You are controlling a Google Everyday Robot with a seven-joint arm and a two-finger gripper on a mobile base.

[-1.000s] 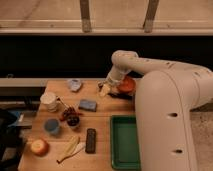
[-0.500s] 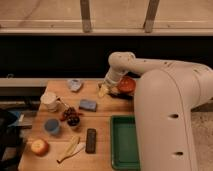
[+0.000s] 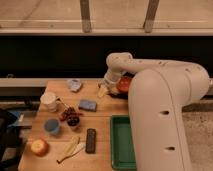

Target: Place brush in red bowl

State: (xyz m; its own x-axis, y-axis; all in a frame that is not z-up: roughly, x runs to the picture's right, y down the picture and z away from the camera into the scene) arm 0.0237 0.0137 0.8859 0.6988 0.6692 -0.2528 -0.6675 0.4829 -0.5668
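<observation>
The gripper (image 3: 106,89) hangs wide open just beside the red bowl (image 3: 125,82), seemingly so the brush lands inside, though the brush itself cannot be made out.

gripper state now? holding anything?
Gripper: open, nothing visibly held, hovering beside the red bowl.

Red bowl and brush on a wooden surface (image 3: 102,126).
The red bowl (image 3: 125,83) sits upright at the far edge, only partly in view, with the gripper (image 3: 103,90) just left of it, jaws apart. A thin dark brush (image 3: 64,106) seems to lie flat well to the left, beside a white cup (image 3: 49,100).
</observation>
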